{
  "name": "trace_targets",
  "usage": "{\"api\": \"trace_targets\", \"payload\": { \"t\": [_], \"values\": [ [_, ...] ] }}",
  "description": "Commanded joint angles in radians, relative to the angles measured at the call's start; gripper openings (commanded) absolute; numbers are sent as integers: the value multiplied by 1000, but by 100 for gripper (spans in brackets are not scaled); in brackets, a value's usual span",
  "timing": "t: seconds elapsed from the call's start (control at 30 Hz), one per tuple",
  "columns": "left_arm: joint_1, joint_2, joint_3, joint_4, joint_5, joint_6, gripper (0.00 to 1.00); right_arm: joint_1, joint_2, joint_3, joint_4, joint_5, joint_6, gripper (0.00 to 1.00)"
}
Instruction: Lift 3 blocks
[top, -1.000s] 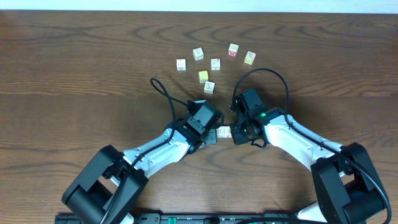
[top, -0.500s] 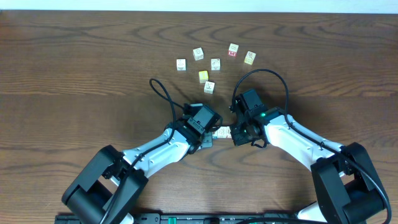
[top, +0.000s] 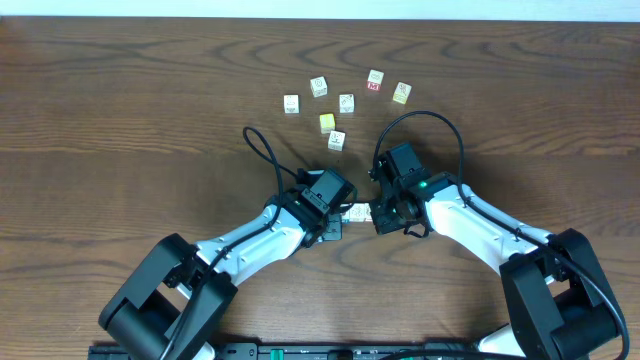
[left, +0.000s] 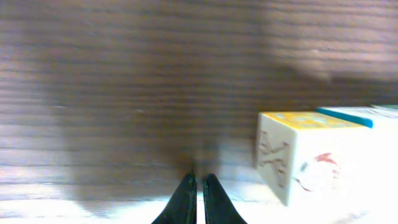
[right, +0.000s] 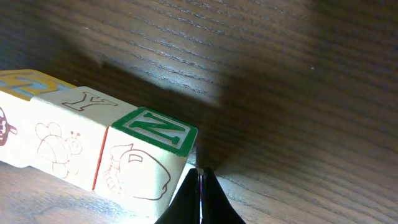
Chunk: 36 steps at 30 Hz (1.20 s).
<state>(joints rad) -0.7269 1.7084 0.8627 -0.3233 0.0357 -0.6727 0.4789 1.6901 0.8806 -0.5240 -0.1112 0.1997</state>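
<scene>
Three pale picture blocks (top: 357, 212) lie end to end in a short row between my two grippers. In the right wrist view the row reads as a green-topped N block (right: 146, 158), a Y block (right: 68, 140) and a yellow-topped block (right: 12, 118). My right gripper (right: 202, 171) is shut, its tips against the N block's end. My left gripper (left: 199, 177) is also shut on nothing, with the yellow-topped end block (left: 298, 155) just to its right. From overhead, the left gripper (top: 338, 222) and right gripper (top: 376, 214) flank the row. The row rests on the table.
Several loose cubes lie scattered further back, among them a plain yellow cube (top: 327, 122), a pale cube (top: 336, 140) nearest the grippers and a red-sided cube (top: 375, 80). Black cable loops (top: 262, 150) rise behind each wrist. The table is dark wood.
Both grippers stay shut, the right against the end of the row and the left a little clear of it. The left gripper has shifted slightly toward me, and the row has stayed in place.
</scene>
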Motion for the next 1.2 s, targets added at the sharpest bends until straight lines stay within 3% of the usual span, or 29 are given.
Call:
{"api": "trace_targets", "payload": {
  "t": [0.0, 0.5, 1.17],
  "values": [
    [25, 11, 3, 11, 137, 16, 7, -6, -2, 0, -1, 9, -14, 1],
    [87, 11, 3, 10, 348, 17, 7, -6, -2, 0, -6, 10, -14, 1],
    [87, 11, 3, 71, 327, 17, 8, -6, -2, 0, -7, 10, -14, 1]
  ]
}}
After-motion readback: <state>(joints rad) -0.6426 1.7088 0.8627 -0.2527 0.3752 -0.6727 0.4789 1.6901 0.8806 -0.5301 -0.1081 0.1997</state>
